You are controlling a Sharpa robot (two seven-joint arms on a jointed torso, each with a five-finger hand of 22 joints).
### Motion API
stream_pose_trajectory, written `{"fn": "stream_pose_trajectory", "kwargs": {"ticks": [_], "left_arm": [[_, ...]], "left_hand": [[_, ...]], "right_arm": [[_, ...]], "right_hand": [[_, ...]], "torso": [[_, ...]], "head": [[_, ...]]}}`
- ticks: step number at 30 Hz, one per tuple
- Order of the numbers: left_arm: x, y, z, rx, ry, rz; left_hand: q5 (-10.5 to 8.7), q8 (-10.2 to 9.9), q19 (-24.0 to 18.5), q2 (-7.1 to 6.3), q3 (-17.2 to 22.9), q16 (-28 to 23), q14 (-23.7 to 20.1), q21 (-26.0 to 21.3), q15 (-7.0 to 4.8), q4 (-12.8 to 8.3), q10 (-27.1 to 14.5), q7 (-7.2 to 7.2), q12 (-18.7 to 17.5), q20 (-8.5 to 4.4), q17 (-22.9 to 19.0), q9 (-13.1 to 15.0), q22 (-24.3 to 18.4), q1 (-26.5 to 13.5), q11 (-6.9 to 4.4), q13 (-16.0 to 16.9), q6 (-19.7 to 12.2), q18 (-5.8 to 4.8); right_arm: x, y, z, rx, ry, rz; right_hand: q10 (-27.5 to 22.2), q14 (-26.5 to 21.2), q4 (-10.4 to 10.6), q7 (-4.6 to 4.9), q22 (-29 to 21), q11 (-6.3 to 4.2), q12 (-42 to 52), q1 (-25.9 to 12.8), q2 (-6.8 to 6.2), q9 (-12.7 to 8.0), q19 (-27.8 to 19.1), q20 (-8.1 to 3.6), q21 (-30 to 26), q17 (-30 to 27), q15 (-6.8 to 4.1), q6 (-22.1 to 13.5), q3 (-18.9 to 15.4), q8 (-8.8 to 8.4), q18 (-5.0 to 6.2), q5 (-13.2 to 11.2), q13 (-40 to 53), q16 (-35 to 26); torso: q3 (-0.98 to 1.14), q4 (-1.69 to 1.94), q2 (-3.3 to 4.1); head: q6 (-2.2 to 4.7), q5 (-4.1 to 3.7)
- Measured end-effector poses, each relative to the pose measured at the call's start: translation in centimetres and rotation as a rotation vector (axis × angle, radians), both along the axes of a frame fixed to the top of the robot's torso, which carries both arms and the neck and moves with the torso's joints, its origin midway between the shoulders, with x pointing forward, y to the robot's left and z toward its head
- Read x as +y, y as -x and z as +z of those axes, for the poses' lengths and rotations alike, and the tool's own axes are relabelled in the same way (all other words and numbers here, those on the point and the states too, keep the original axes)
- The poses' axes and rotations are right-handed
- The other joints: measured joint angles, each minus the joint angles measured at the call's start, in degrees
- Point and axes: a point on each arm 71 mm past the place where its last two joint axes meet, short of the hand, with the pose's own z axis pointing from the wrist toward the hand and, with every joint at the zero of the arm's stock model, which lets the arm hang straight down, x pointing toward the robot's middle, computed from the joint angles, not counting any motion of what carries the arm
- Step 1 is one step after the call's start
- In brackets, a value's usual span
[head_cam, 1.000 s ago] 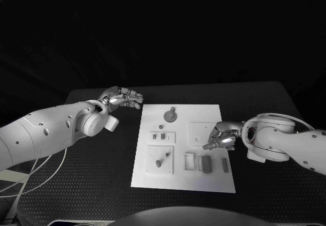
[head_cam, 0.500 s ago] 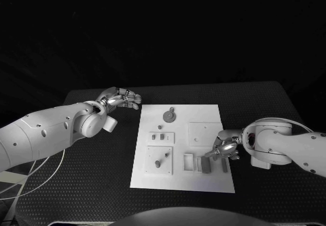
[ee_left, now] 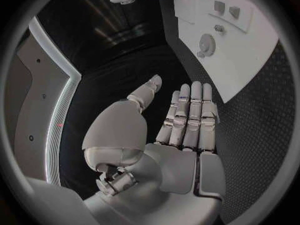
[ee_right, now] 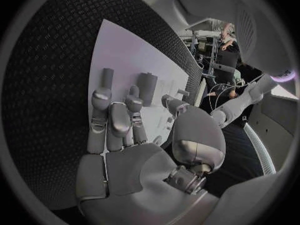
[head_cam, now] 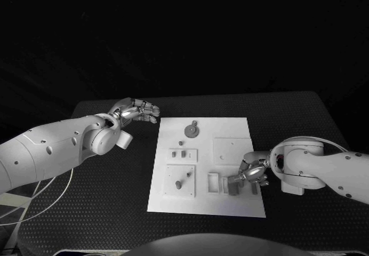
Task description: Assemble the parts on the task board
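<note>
Nearest, the right hand (head_cam: 251, 173) hovers over the task board's (head_cam: 231, 204) near right part, fingers extended and apart, grasping nothing, beside two grey bar-shaped parts (ee_right: 147, 87) lying flat there. Farther along the board, a round part (head_cam: 191, 130) sits near the far edge. Beyond the board's far left corner, the left hand (head_cam: 137, 111) hangs empty over the black table (head_cam: 92, 213), fingers straight.

A robotics lab: black table (head_cam: 115, 213), white task board (head_cam: 231, 128)
</note>
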Motion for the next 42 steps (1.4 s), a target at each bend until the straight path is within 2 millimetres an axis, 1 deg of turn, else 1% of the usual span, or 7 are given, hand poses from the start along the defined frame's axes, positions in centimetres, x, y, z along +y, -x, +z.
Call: {"fn": "stream_pose_trajectory", "kwargs": {"ticks": [23, 26, 29, 32, 33, 38, 42], "left_arm": [[0.0, 0.0, 0.0, 0.0, 0.001, 0.0], [0.0, 0.0, 0.0, 0.0, 0.001, 0.0], [0.0, 0.0, 0.0, 0.001, 0.001, 0.0], [0.1, 0.0, 0.0, 0.001, 0.001, 0.0], [0.1, 0.0, 0.0, 0.001, 0.001, 0.0], [0.1, 0.0, 0.0, 0.001, 0.001, 0.0], [0.1, 0.0, 0.0, 0.001, 0.001, 0.0]], "left_hand": [[0.0, 0.0, 0.0, 0.0, 0.0, -0.2, 0.0, 0.0, -0.02, 0.0, 0.0, 0.0, 0.0, 0.0, 0.2, 0.0, -0.1, 0.0, 0.0, 0.0, 0.0, -0.01], [0.0, 0.0, 0.0, 0.0, 0.0, -0.2, 0.0, 0.0, -0.02, 0.0, 0.0, 0.0, 0.0, 0.0, 0.2, 0.0, -0.1, 0.0, 0.0, 0.0, 0.0, 0.0], [0.0, 0.0, 0.0, 0.0, 0.0, -0.2, 0.0, 0.0, -0.02, 0.0, 0.0, 0.0, 0.0, 0.0, 0.2, 0.0, -0.1, 0.0, 0.0, 0.0, 0.0, -0.01], [0.0, 0.0, 0.0, 0.0, 0.0, -0.2, 0.0, 0.0, -0.02, 0.0, 0.0, 0.0, 0.0, 0.0, 0.2, 0.0, -0.1, 0.0, 0.0, -0.1, 0.0, -0.01], [0.0, 0.0, 0.0, 0.0, 0.0, -0.2, 0.0, 0.0, -0.02, 0.0, 0.0, 0.0, 0.0, 0.0, 0.2, 0.0, -0.1, 0.0, 0.0, -0.1, 0.0, -0.01], [0.0, 0.0, 0.0, 0.0, 0.0, -0.2, 0.0, 0.0, -0.02, 0.0, 0.0, 0.0, 0.0, 0.0, 0.2, 0.0, -0.1, 0.0, 0.0, -0.1, 0.0, -0.01], [0.0, 0.0, 0.0, 0.0, 0.0, -0.2, 0.0, 0.0, -0.02, 0.0, 0.0, 0.0, 0.0, 0.0, 0.2, 0.0, -0.1, 0.0, 0.0, -0.1, 0.0, -0.01]], "right_arm": [[1.8, 0.0, -1.4, -0.019, 0.035, 0.052], [1.9, 0.0, -1.4, -0.025, 0.039, 0.058], [1.9, 0.0, -1.4, -0.03, 0.042, 0.065], [2.0, 0.1, -1.4, -0.035, 0.043, 0.07], [2.0, 0.1, -1.4, -0.036, 0.042, 0.072], [2.1, 0.1, -1.3, -0.041, 0.038, 0.074], [2.1, 0.1, -1.3, -0.046, 0.033, 0.072]], "right_hand": [[0.0, 0.0, 0.5, 0.61, 0.0, 0.01, 0.0, 0.8, -0.67, 0.3, -0.2, -0.17, 0.2, -0.4, 0.01, 0.6, 0.2, -0.36, -0.05, 0.0, 0.1, 0.0], [0.0, 0.0, -0.3, 0.71, 0.0, 0.01, 0.0, 2.4, 0.05, 0.3, -0.2, -0.17, 0.4, -0.5, 0.02, 0.7, -0.4, -0.37, -0.05, 0.0, 0.2, 0.0], [0.0, 0.0, -3.1, 0.71, 0.0, 0.01, 0.0, 4.7, 1.84, 0.5, -0.2, -0.17, 0.5, -0.6, 0.02, 0.7, -1.2, -0.38, -0.06, 0.0, 0.3, 0.0], [0.0, -0.2, -8.7, 0.71, 0.0, 0.01, 0.0, 6.7, 4.3, 0.7, -0.7, -0.05, 0.8, -0.9, 0.23, 0.7, -4.0, -0.42, -0.12, -0.1, 0.3, 0.0], [0.0, -0.2, -10.6, 0.71, 0.0, 0.01, 0.0, 7.0, 5.88, 0.8, -1.1, 0.13, 0.8, -0.9, 0.21, 0.7, -5.9, -0.43, -0.13, -0.1, 0.3, 0.0], [0.0, -0.5, -14.7, 0.71, 0.0, 0.01, 0.0, 6.8, 9.25, 0.9, -1.5, 0.35, 0.8, -1.1, 0.1, 0.7, -9.9, -1.53, -0.32, -0.2, 0.3, 0.2], [0.2, -0.5, -16.5, 0.76, 0.0, 0.22, -0.1, 5.4, 11.71, 0.7, -1.4, 0.52, 0.8, -1.2, 0.1, 1.1, -11.7, -1.69, -0.37, -0.2, 0.3, 0.4]], "torso": [[0.13, 0.0, -0.04], [0.12, 0.0, -0.04], [0.09, -0.01, -0.04], [0.09, -0.02, -0.04], [0.09, -0.03, -0.04], [0.07, -0.04, -0.04], [0.08, -0.05, -0.04]], "head": [[-0.73, 0.48], [-0.84, 0.52], [-0.9, 0.53], [-0.99, 0.51], [-1.03, 0.51], [-1.12, 0.47], [-1.13, 0.46]]}}
